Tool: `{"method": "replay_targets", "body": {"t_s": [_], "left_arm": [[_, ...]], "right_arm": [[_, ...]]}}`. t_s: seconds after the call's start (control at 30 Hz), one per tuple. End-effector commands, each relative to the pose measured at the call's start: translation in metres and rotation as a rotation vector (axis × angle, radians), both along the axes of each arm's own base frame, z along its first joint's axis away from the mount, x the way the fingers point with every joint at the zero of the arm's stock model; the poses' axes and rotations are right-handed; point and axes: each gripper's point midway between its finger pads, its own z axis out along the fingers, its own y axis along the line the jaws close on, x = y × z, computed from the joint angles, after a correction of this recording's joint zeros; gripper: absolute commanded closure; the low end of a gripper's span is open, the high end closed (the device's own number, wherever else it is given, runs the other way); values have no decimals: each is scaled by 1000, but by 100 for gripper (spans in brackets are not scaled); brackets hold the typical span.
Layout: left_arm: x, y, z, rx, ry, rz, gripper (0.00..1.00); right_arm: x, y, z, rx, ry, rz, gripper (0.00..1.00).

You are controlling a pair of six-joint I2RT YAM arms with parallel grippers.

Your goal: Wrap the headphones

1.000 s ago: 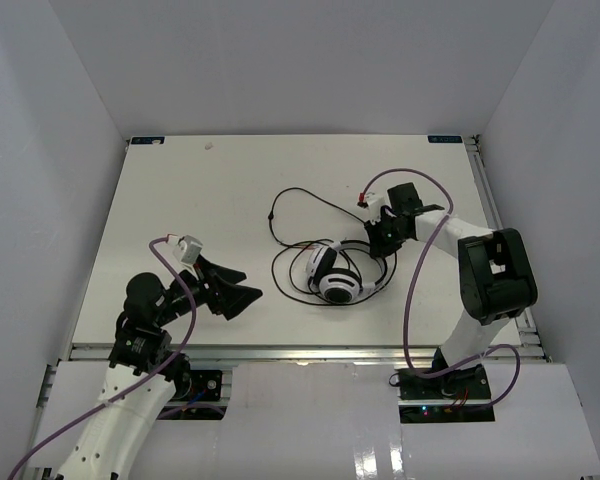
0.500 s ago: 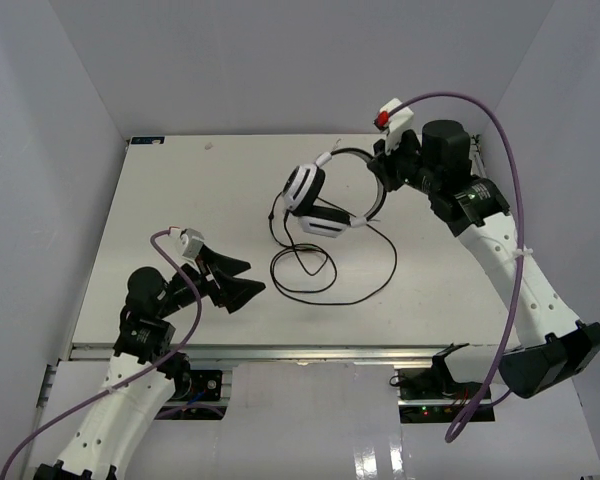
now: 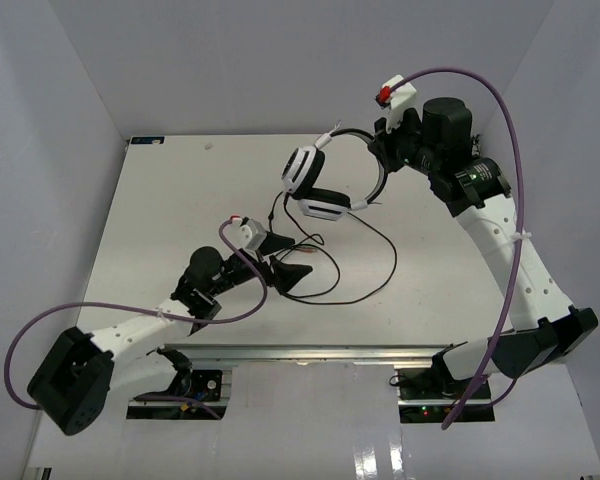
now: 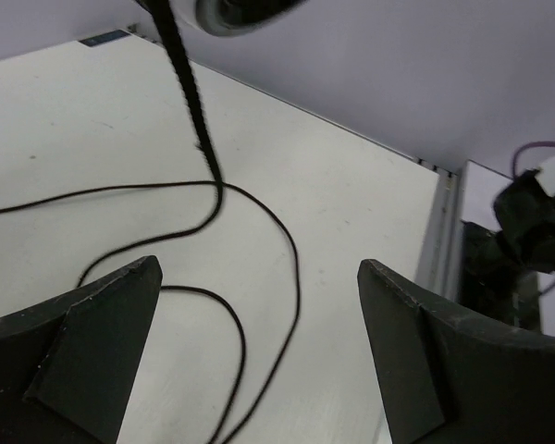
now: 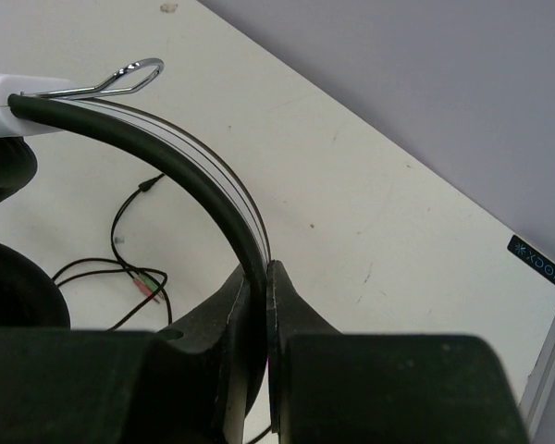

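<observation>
From where I stand, the left arm reaches across the near part of the white table [image 3: 150, 210], its purple cable [image 3: 40, 325] looping out behind it. The left gripper [image 3: 298, 257] is released, fingers spread wide, and hangs well above the table with nothing in it. Below and between those fingers lie loose loops of the thin black cord [image 4: 296, 273]. I cannot tell whether a fingertip touches it.

A little further right and back, the headphones [image 3: 302, 172] hang in the air above the middle of the table. The two white cups are on the left side, one above the other. The cord drops from them to the tabletop and spreads in wide curves toward the near edge. Its small plug ends [image 5: 148, 287] rest on the table.

The headband [image 5: 194, 176] arcs rightward from the cups into the right gripper [image 5: 266, 305], which is clenched on the band. The right arm stretches up from the near right corner to hold it there.
</observation>
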Motion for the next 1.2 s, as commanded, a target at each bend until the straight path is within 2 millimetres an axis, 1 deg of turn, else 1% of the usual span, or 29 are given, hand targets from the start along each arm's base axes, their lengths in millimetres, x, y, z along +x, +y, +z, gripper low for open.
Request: {"method": "replay_targets", "body": {"t_s": [0.0,0.03,0.13,0.23,0.3,0.37,0.4,0.43,0.47,0.57,0.6,0.67,0.7,0.8,0.87,0.9,1.03,1.13,1.17], "left_arm": [[45,-9,44,-100,-199,169,2],[45,-9,49,-114,-211,170,2],[53,-31,37,-93,-203,148,2],[62,-38,30,-96,-216,198,2],[60,-42,29,-130,-247,187,2],[62,-52,22,-139,-264,165,2],[60,-55,22,-139,-266,158,2],[63,-63,19,-144,-270,146,3],[64,-71,16,-150,-269,132,5],[70,-86,7,-145,-242,106,16],[72,-88,4,-146,-231,110,27],[76,-89,-3,-148,-211,122,54],[76,-88,-5,-148,-208,127,64],[76,-87,-7,-146,-207,126,80],[74,-88,-5,-150,-208,121,96],[74,-88,-4,-153,-210,118,100],[66,-91,3,-154,-214,72,100],[52,-96,7,-133,-218,-6,100],[48,-96,10,-122,-217,-23,100]], "right_arm": [[-9,-5,54,102,-116,-5,92],[-11,-5,56,105,-121,-4,92],[-17,-5,59,122,-118,9,92],[-22,-4,66,160,-107,31,92],[-23,-8,70,198,-87,40,92],[-27,-7,76,249,-60,71,92],[-25,-11,76,250,-59,60,92],[-28,-9,78,281,-37,83,92],[-28,-12,80,309,-18,90,92],[-26,-24,87,371,14,91,92],[-26,-29,91,393,22,95,92],[-28,-40,98,441,47,106,92],[-27,-45,98,468,68,104,92],[-32,-44,97,514,117,154,92],[-32,-43,89,551,168,168,92],[-32,-43,86,562,183,174,92],[-31,-44,85,564,180,172,92],[-25,-49,82,529,154,138,92],[-21,-52,82,497,119,117,92]]}}
